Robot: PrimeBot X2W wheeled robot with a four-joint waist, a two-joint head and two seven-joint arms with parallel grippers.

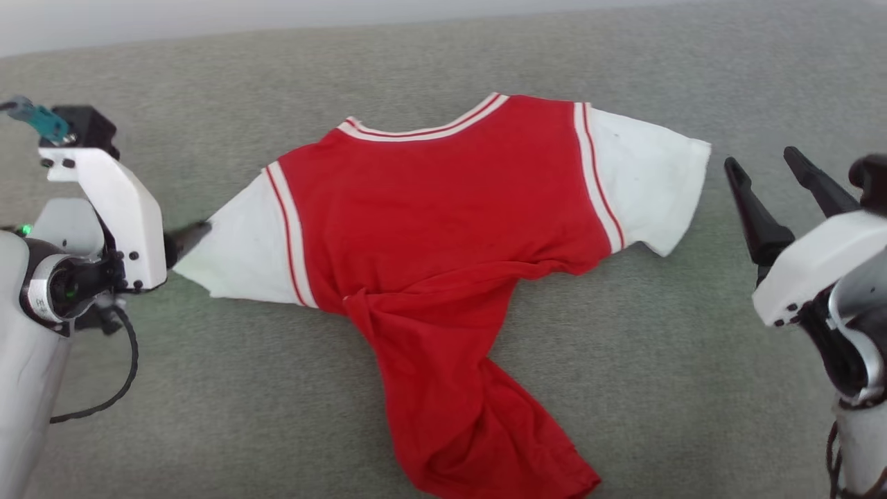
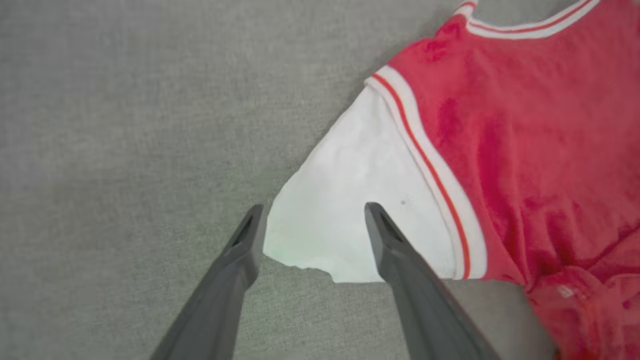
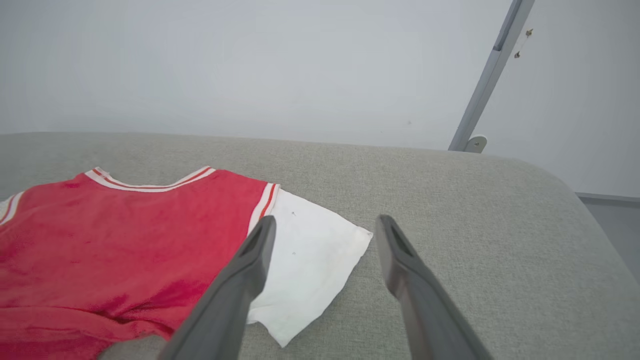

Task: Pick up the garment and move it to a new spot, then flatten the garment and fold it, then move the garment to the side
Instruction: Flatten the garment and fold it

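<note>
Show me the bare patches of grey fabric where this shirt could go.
Bare grey fabric surface runs behind the red T-shirt with white sleeves, and lies either side of its bunched lower half. Crowded at both sleeve tips: the open left gripper and open right gripper.

Grey woven cushion (image 1: 624, 388) before a pale wall (image 3: 250, 65); 1 slanted grey bar (image 3: 480, 85) behind.

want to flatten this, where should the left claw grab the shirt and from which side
Probably the shirt's white sleeve on the robot's left, at its outer hem, coming from that side. That edge lies flat, facing the open left claw; the lower body is bunched.
</note>
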